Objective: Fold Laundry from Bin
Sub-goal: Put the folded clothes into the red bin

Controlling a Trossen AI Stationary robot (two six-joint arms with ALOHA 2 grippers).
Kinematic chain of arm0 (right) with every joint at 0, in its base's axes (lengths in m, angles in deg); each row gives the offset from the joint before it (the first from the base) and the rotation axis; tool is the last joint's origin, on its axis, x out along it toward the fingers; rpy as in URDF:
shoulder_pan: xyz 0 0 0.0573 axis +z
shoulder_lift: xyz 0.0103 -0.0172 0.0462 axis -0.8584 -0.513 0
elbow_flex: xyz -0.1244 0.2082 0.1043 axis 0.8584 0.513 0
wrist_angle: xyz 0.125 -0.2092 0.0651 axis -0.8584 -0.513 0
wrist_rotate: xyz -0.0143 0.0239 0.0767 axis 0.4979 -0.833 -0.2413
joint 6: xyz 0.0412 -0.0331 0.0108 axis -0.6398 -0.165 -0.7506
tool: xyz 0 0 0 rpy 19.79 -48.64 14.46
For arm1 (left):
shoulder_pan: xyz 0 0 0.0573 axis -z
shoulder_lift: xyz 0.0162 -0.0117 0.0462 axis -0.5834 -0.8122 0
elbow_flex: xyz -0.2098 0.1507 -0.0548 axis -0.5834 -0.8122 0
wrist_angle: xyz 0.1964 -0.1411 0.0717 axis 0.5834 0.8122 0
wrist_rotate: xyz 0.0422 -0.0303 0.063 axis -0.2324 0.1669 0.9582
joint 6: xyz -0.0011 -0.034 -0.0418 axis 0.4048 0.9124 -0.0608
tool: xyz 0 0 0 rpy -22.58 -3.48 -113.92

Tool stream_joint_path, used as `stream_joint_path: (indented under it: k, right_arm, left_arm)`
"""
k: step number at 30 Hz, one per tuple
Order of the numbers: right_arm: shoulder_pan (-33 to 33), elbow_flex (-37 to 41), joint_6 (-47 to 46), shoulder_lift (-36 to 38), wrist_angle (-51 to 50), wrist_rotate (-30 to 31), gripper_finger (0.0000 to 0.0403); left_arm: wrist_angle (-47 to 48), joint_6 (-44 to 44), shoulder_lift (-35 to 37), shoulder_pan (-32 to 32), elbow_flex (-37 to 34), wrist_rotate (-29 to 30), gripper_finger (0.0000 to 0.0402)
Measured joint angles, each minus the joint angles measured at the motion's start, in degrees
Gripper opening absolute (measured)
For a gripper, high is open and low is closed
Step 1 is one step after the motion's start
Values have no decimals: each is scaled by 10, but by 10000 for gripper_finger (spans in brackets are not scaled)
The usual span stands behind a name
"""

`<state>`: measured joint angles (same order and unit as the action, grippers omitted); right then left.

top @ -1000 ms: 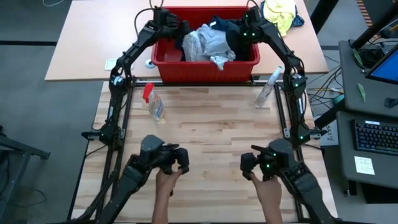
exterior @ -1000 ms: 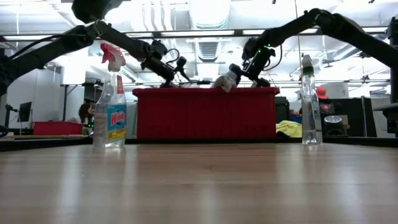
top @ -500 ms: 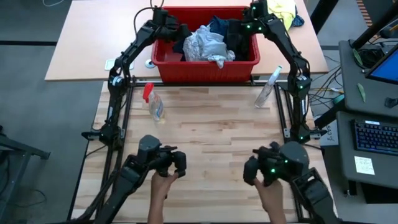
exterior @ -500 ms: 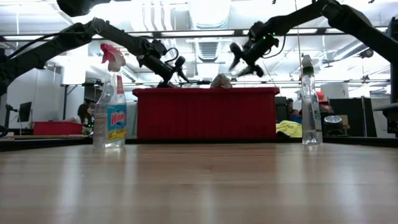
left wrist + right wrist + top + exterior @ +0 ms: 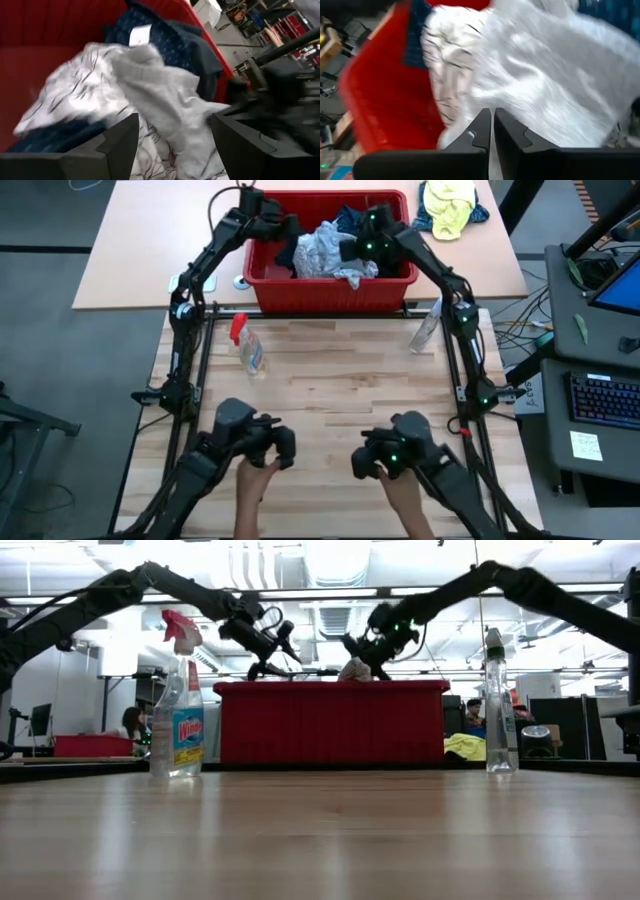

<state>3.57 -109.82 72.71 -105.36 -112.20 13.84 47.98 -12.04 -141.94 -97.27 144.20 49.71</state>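
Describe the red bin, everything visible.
The red bin is a rectangular plastic tub with a rolled rim and sloped sides, upright at the far middle of the table. It holds a heap of laundry: light grey on top, navy and dark pieces beneath, one grey piece draping over the front rim. Left gripper hangs open over it; right gripper is shut at the heap.

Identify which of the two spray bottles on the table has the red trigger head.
The spray bottle on the left arm's side; the other bottle, near the right arm, is clear without red.
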Motion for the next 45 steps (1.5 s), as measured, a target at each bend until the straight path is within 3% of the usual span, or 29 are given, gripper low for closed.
stream_joint_path:
  k: [8,13,22,27,33,45]
  right_arm:
    - [-19,0,-10,-61,2,-29,12]
    - [-19,0,-7,-52,0,-33,12]
    - [-26,-7,45,43,-4,-34,12]
    - [-12,-7,70,68,-61,-91,12]
    - [22,-4,148,58,-147,-77,12]
    - [19,-4,121,-28,-133,-69,12]
  left_arm:
    - [4,-50,6,0,0,-2,229]
    - [-11,-96,6,16,0,-76,229]
    - [-44,-99,-14,54,0,-23,188]
    - [-64,-93,-49,62,0,12,154]
    - [-108,-43,-85,64,-1,17,122]
    - [-138,-23,-89,63,-1,35,90]
